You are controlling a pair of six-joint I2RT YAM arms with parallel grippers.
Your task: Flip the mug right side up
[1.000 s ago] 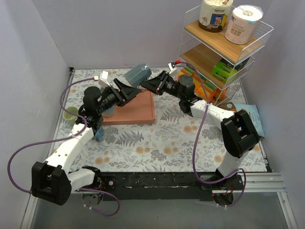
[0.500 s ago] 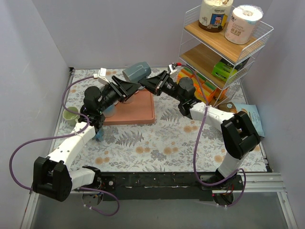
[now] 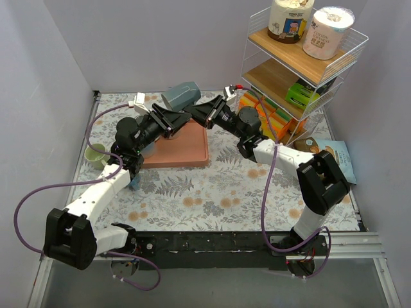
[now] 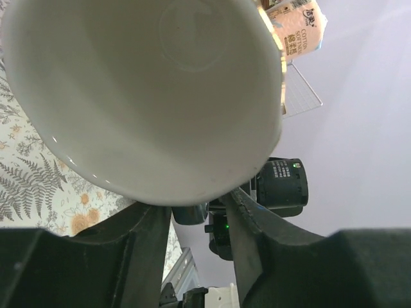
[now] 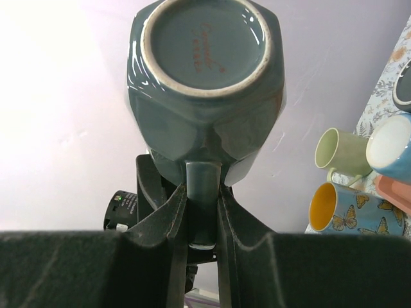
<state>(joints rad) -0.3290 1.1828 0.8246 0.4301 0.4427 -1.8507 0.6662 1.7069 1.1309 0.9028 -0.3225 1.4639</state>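
Hanging in the air over the far edge of the board (image 3: 186, 151), the mug (image 3: 182, 95) lies on its side between both arms, base toward the right wrist and mouth toward the left. On the right gripper (image 5: 202, 205) the jaws are clamped on the handle (image 5: 203, 186). On the left gripper (image 4: 199, 215) the jaws stand narrowly apart at the rim (image 4: 160, 196); whether they grip it cannot be told. The board rests on the counter (image 3: 225, 186).
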